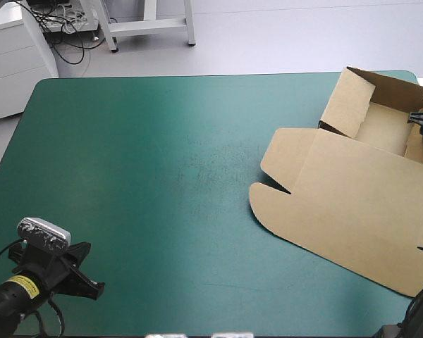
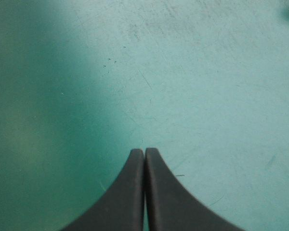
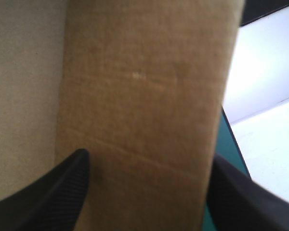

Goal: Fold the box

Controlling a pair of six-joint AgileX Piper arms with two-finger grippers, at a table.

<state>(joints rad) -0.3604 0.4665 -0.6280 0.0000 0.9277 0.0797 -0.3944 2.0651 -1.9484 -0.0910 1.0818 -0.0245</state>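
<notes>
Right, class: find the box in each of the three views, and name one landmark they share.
High view: the box lies at the right of the teal-green cover, walls raised at the far corner.
Left wrist view: not in it.
Right wrist view: its board stands between the open fingers of the right gripper.
Shared landmark: the teal-green cover.

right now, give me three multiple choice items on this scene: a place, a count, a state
1. Where does the box lie on the table? A near-left corner B right side C centre
2. How many grippers are at the box? A one B two C none
3. The left gripper is: A open B shut on the box C shut, empty
1 B, it lies at the table's right edge; 2 A, only the right gripper straddles a wall of it; 3 C, its fingers meet over bare table.
</notes>
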